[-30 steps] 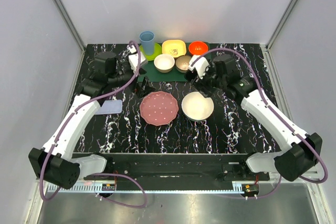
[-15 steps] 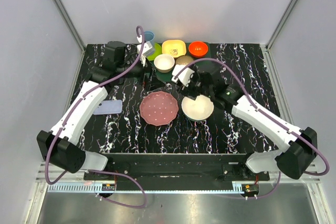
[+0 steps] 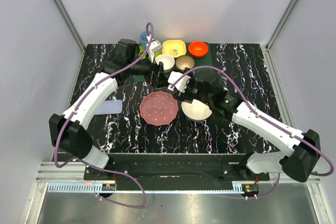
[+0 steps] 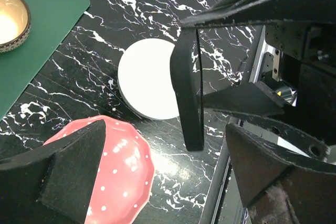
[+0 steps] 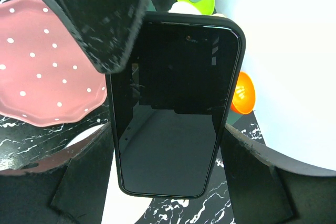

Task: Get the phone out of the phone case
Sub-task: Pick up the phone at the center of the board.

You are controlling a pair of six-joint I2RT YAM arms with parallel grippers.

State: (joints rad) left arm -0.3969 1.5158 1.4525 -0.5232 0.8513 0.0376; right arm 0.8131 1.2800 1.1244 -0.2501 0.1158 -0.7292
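The black phone is out of its case and held upright in the air by my right gripper, whose jaws are shut on its long edges. In the top view the phone hangs above the pink plate's far edge. In the left wrist view it shows edge-on, with the right gripper's fingers on it. My left gripper is open, its jaws wide apart on either side of the phone's free end; one finger overlaps the screen's corner. The lavender phone case lies empty at the table's left.
A pink dotted plate and a white bowl sit mid-table below the grippers. At the back are a green mat, a blue cup, a yellow dish, an orange bowl and two small bowls.
Both arms have swung in towards the centre: the left gripper moved right, the right gripper moved left, and they now meet at the phone.
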